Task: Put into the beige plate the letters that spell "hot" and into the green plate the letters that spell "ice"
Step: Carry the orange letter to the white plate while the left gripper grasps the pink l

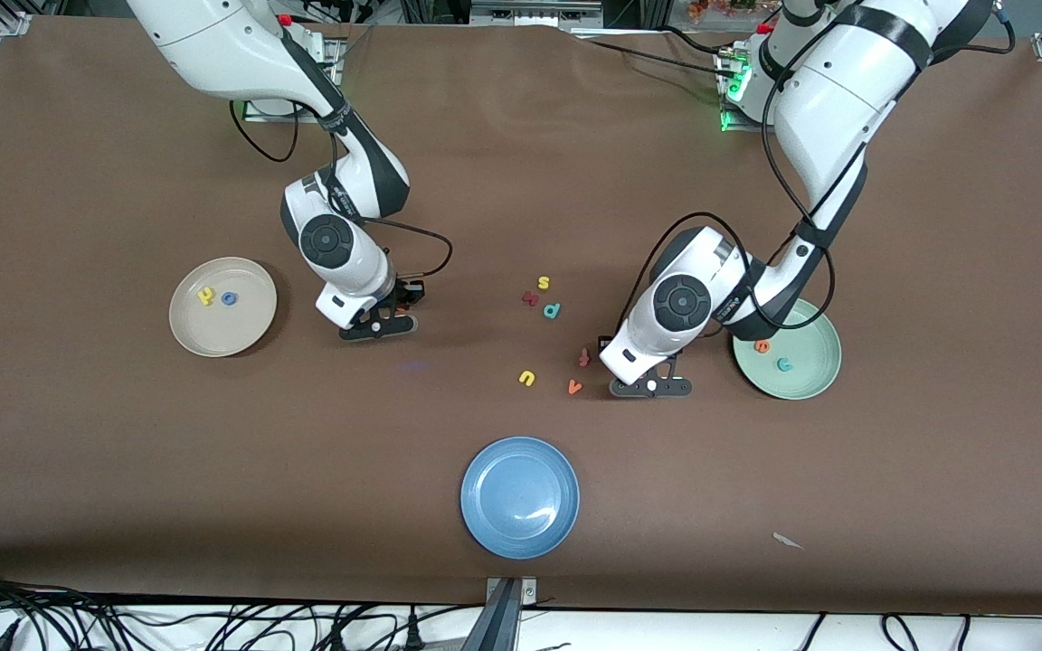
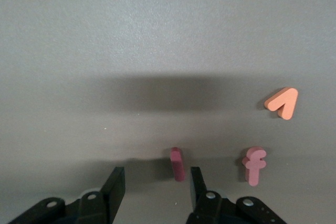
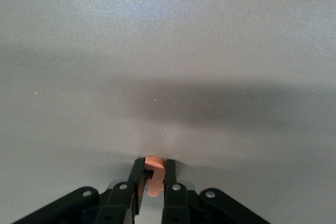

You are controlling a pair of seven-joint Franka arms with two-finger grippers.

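Observation:
The beige plate (image 1: 233,334) lies toward the right arm's end, with the yellow h (image 1: 205,295) and blue o (image 1: 229,298) in it. Beside it, low over the table, my right gripper (image 1: 378,324) (image 3: 153,169) is shut on the orange t (image 3: 154,162). The green plate (image 1: 803,380) holds the orange e (image 1: 762,345) and teal c (image 1: 784,364). My left gripper (image 1: 652,387) (image 2: 156,177) is down at the table beside that plate. It is open, with the dark red i (image 2: 177,164) standing between its fingers, close to one of them.
Loose letters lie mid-table: a yellow s (image 1: 543,283), teal p (image 1: 552,311), orange-red f (image 1: 584,357) (image 2: 254,164), yellow u (image 1: 527,378) and orange v (image 1: 574,387) (image 2: 283,103). A blue plate (image 1: 485,470) sits nearer the front camera.

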